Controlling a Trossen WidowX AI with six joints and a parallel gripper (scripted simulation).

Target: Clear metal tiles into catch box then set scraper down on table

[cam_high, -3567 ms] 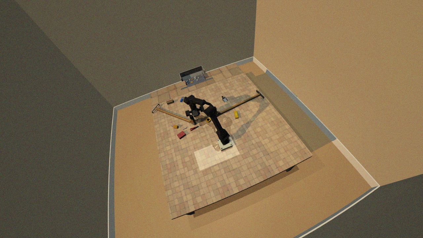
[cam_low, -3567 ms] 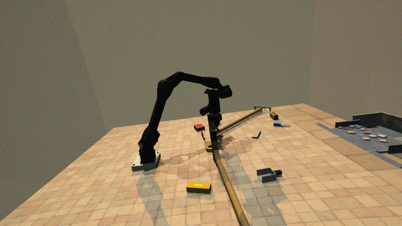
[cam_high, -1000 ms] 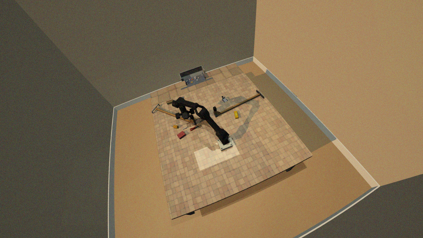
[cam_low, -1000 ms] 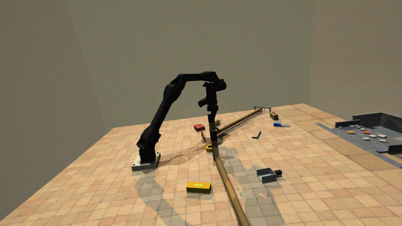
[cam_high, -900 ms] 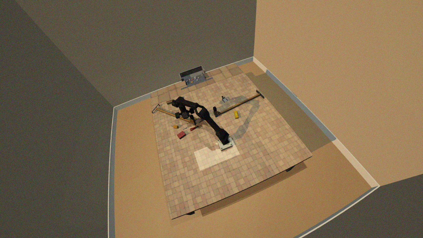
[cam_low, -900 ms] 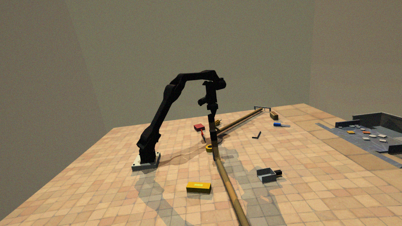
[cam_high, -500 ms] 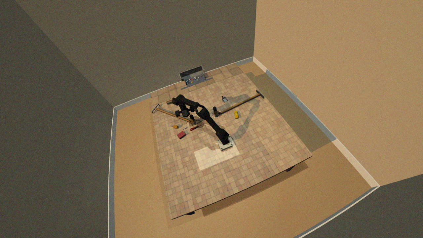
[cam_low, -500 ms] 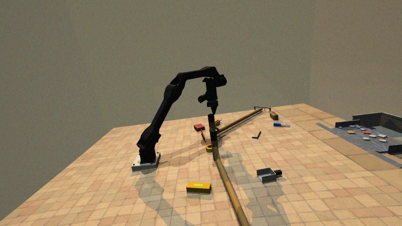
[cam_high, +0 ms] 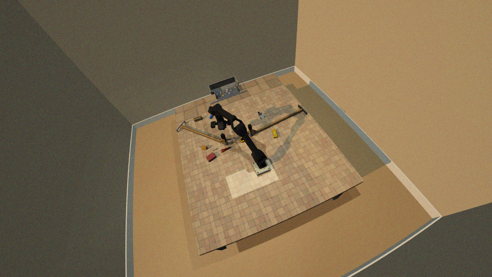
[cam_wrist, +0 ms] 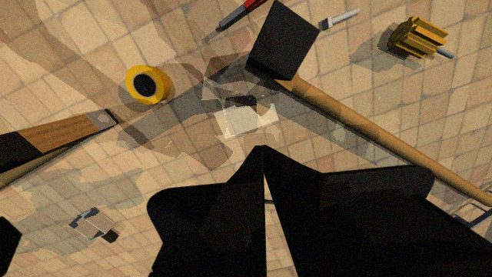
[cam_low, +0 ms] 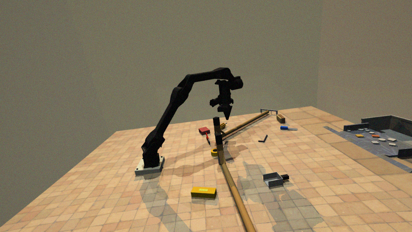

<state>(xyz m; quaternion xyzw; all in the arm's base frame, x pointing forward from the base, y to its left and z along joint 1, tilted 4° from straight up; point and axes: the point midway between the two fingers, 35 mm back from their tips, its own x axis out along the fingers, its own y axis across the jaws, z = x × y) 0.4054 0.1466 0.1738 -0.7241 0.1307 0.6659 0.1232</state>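
My gripper (cam_high: pixel 221 126) (cam_low: pixel 227 116) (cam_wrist: pixel 260 151) is shut on nothing and hangs above the table. Below it lie two long wooden-handled tools, each with an upright black grip. One tool (cam_high: pixel 203 133) (cam_low: pixel 244 124) (cam_wrist: pixel 377 132) has a grey frame head at the far left, and its grip (cam_wrist: pixel 282 38) is just ahead of my fingertips. The other tool (cam_high: pixel 278 119) (cam_low: pixel 234 193) has a black cross blade (cam_high: pixel 302 109), and its grip post (cam_low: pixel 218 138) (cam_wrist: pixel 54 135) stands to the side. Metal tiles (cam_high: pixel 226 91) (cam_low: pixel 375 135) lie on the steel bench plate (cam_high: pixel 242 92) (cam_low: pixel 354 144) before the catch box (cam_high: pixel 223 83) (cam_low: pixel 377 119).
Small items lie around the grips: a yellow tape ring (cam_high: pixel 241 139) (cam_low: pixel 214 151) (cam_wrist: pixel 147 85), a red block (cam_high: pixel 210 157) (cam_low: pixel 203 130), a yellow block (cam_high: pixel 274 133) (cam_low: pixel 203 191), a grey open box (cam_low: pixel 273 179) and a black angle key (cam_low: pixel 264 139).
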